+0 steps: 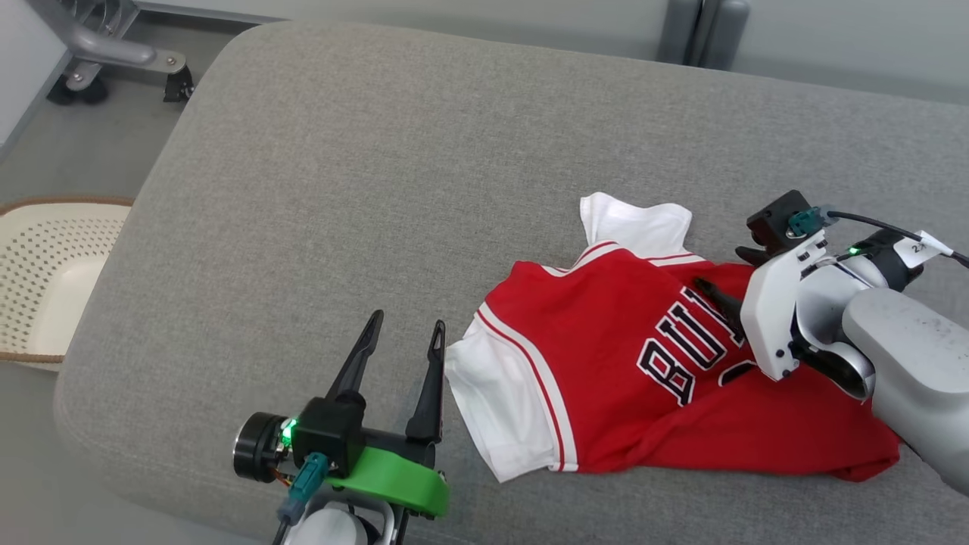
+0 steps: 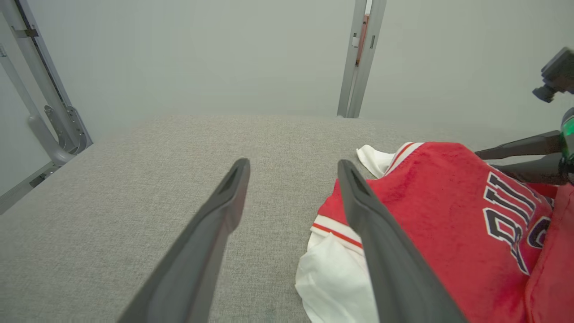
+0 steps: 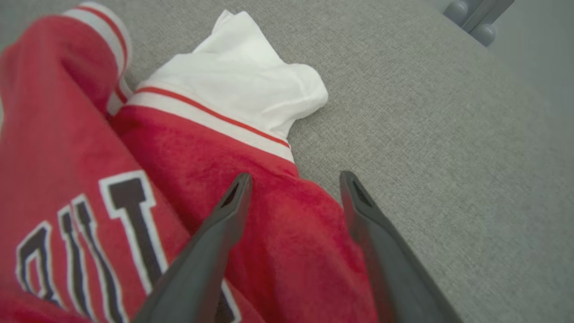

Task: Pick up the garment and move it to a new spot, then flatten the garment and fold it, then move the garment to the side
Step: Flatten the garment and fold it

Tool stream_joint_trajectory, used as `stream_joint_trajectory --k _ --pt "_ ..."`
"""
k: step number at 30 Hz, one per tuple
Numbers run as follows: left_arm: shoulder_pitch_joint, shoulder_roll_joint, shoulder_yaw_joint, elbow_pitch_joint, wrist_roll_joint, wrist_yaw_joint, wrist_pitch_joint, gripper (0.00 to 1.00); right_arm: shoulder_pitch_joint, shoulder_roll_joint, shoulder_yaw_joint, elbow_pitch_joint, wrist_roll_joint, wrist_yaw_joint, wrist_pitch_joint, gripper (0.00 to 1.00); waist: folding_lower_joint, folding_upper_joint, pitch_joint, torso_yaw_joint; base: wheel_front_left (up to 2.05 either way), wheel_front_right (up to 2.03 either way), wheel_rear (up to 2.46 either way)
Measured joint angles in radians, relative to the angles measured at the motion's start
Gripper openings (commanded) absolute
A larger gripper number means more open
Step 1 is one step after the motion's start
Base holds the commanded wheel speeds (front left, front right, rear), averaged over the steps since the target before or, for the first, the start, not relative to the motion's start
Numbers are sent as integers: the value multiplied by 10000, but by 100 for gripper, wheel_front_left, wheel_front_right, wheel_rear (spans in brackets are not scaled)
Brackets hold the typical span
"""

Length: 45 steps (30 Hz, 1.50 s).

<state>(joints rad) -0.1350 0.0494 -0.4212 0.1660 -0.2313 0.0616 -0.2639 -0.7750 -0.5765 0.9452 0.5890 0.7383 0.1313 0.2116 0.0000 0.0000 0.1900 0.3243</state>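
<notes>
The garment [image 1: 606, 356] is a red jersey with dark lettering and white sleeves, lying rumpled on the right half of the grey padded surface [image 1: 378, 166]. My left gripper [image 1: 407, 320] stands open just left of the garment's near white sleeve, with nothing between its fingers. In the left wrist view that gripper [image 2: 292, 163] points over bare padding, the garment [image 2: 439, 202] to its right. My right gripper [image 1: 718, 269] is open, low over the garment's far right part by the lettering. Seen from the right wrist, its fingers [image 3: 294, 177] straddle the red edge of the garment [image 3: 179, 148] below a white sleeve.
A cream perforated basket [image 1: 45, 272] sits on the floor left of the padded surface. A metal frame on wheels [image 1: 113, 53] stands at the far left corner, and grey posts [image 1: 704, 30] rise behind the far edge. The left and far padding is bare.
</notes>
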Motion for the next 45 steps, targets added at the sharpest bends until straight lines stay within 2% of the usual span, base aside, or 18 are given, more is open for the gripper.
stream_joint_trajectory --k 2,3,4,9,16,26,29,30,36,45 --pt "-12 0 -42 0 -38 21 0 100 -185 -125 476 65 276 0 142 100 0 0 124 144 0 0 0" --pt "-27 0 -56 2 -52 63 0 100 -271 -196 729 90 439 0 194 24 0 0 185 215 0 0 0" --pt "-45 0 -65 0 -54 88 0 100 -345 -251 918 109 556 0 205 0 0 0 231 269 0 0 0" --pt "-55 0 -96 0 -102 155 0 100 -951 -485 1647 328 909 2 -136 0 0 0 411 476 0 0 0" --pt "-110 0 -188 -23 -159 194 0 100 -2299 -614 1887 1381 669 2 -1041 0 0 0 424 534 0 0 0" --pt "-203 0 -276 -104 -257 240 0 100 -4594 -504 1756 3850 -644 2 -2322 0 0 0 509 750 0 0 0" --pt "-209 0 -267 -132 -288 257 0 100 -4998 -274 1615 4608 -819 0 -2533 0 0 0 558 823 0 0 0" --pt "-209 0 -255 -134 -291 267 0 100 -4977 -128 1620 4786 -800 2 -2558 100 0 0 571 838 0 0 0" --pt "-209 0 -111 -140 -290 309 0 100 -4604 420 1622 5428 -612 2 -2869 100 0 0 512 675 0 0 0" --pt "-191 0 552 -127 -48 198 0 100 -3369 1043 1022 5486 186 2 -4454 100 0 0 13 -97 0 0 0"
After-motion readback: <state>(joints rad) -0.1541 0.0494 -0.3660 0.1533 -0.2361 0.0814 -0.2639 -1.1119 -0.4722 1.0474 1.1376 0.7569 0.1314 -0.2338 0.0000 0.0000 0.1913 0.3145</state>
